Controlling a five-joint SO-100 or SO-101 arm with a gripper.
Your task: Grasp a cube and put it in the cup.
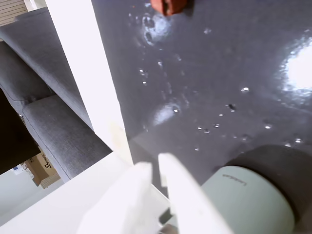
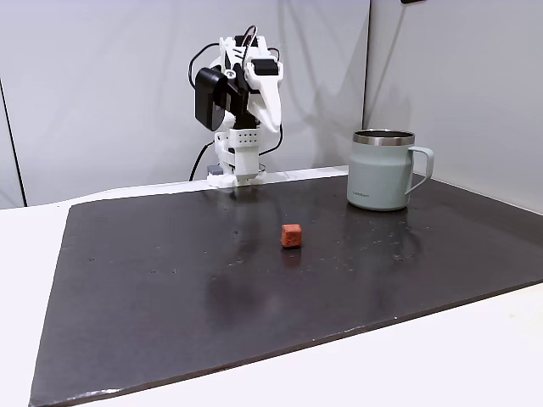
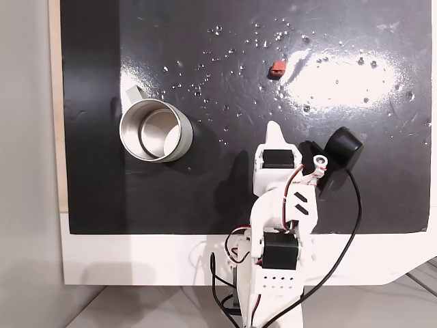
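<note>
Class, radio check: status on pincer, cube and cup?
Pincer near shut, holding nothing, arm folded back. Cube loose on dark mat. Cup upright, apart. Path clear.

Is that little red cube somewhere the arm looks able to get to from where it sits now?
Probably yes. The cube lies alone on the dark mat in front of the folded arm, and the cup stands well off to one side.

Arm folded, claw point(image 1: 156, 168) nearly closed.
</note>
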